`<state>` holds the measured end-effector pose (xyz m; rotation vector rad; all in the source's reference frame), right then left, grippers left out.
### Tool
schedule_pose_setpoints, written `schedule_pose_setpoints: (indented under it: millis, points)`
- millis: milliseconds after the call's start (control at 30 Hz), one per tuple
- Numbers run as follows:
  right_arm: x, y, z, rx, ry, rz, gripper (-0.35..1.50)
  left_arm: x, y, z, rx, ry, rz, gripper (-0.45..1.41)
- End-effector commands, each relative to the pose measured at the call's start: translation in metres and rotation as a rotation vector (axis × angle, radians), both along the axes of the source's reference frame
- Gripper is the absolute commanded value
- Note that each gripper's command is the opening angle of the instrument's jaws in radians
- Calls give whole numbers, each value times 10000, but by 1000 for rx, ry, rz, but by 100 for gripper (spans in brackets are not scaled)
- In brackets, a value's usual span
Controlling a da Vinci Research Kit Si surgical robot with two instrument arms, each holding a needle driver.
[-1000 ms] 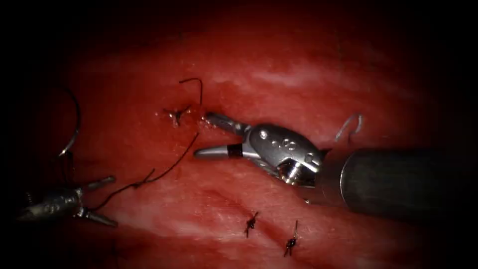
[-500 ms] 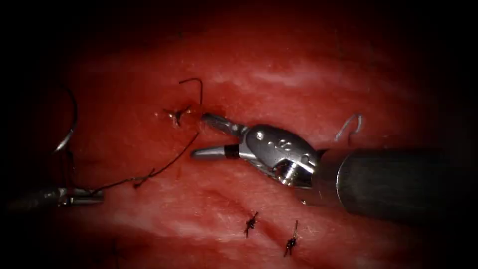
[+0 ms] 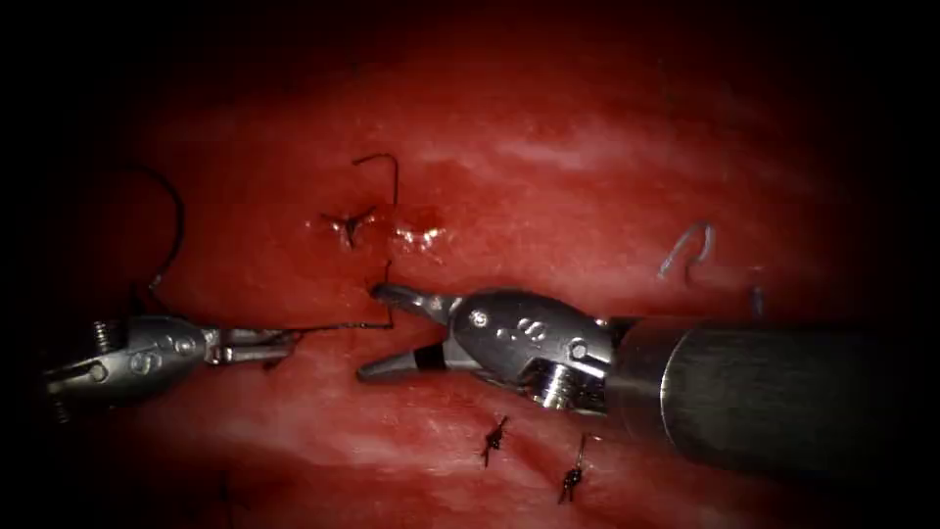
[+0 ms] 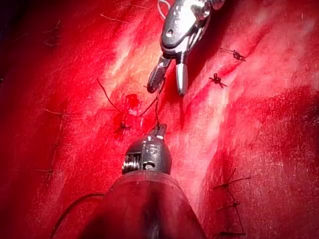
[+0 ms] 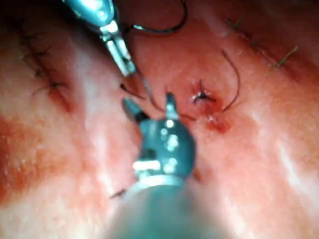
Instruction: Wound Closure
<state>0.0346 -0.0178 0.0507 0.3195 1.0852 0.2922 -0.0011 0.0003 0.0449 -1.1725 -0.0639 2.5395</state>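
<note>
Presently the left tool [image 3: 257,343] is clamped on the thread [image 3: 338,326]. Right tool [image 3: 377,330] gapes wide, holding nothing; the needle [image 3: 168,230] apparently lies free on the tissue [image 3: 587,147], left of the knot [image 3: 348,225]

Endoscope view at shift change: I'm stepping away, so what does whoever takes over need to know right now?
Left tool: jaws shut on the thread, held taut toward the right tool.
Right tool: jaws open around the thread, gripping nothing.
Needle: lies free on the tissue, far left, not in it.
Done: tied knot at upper centre, two more knots below.
Left: this thread's long tail remains uncut.
</note>
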Motion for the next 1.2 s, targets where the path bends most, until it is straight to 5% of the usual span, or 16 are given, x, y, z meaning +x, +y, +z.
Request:
schedule_pose_setpoints:
  millis: [33, 900, 1000, 1133, 1200]
  points:
    - [6, -4, 10, -3, -16, 6, 126, -9, -1, -2, -7, -6, 4, -45]
    - [5, -2, -13, -99, -64, 6, 111, -42, 21, -15, -26, -16, 22, -45]
    - [4, -3, -13, -100, -62, 7, 77, -44, 20, -17, -26, -15, 21, -45]
    - [-1, 2, -17, -100, -53, 9, -35, -44, 21, -15, -26, -15, 21, -45]
    - [-2, 3, -18, -99, -49, 13, -35, -45, 22, -15, -26, -15, 21, -45]
